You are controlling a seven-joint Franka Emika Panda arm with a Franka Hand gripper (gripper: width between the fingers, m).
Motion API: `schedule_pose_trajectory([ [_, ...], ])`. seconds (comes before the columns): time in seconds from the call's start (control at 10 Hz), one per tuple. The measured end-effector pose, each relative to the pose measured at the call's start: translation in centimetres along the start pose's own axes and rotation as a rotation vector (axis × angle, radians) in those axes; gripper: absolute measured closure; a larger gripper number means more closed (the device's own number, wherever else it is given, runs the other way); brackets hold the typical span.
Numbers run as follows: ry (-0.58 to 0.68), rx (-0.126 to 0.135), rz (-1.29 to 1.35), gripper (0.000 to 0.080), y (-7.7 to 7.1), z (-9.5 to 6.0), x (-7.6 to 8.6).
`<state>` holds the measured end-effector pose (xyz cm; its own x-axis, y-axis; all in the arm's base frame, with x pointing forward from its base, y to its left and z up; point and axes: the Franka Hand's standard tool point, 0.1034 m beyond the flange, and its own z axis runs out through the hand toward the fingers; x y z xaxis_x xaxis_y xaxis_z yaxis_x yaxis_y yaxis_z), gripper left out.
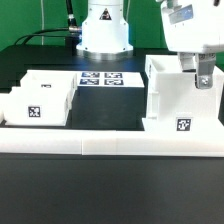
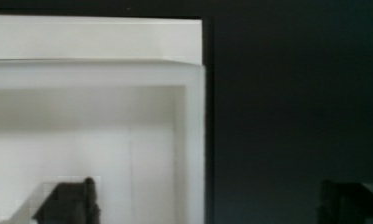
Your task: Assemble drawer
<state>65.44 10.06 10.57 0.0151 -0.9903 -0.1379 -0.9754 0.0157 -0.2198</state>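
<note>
The drawer's white box housing [image 1: 178, 100] stands on the exterior view's right, with a square tag on its front face. A white knobbed tray [image 1: 38, 100] with a tag sits on the exterior view's left; a second tray sits just behind it. My gripper [image 1: 203, 80] hangs over the housing's front wall, fingers pointing down. In the wrist view the housing's wall [image 2: 197, 120] runs between my two dark fingertips [image 2: 67, 200], which stand wide apart on either side of it. The gripper [image 2: 209, 203] is open and holds nothing.
The long low white rail [image 1: 110, 150] runs across the front. The marker board [image 1: 100, 78] lies flat at the back centre, in front of the robot's white base [image 1: 105, 30]. Black table [image 1: 110, 110] lies between tray and housing.
</note>
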Motion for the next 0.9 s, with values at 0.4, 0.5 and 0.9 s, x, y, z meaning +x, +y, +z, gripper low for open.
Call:
schedule_pose_trajectory([
  [0.4,-0.017,-0.004,-0.219,0.0150,0.5,-1.6,0.6],
  [0.5,-0.034,-0.026,-0.318,0.0150,1.3,-2.7,0.9],
  [0.9,-0.055,-0.028,-0.442,0.0150,1.4,-3.3,1.3],
])
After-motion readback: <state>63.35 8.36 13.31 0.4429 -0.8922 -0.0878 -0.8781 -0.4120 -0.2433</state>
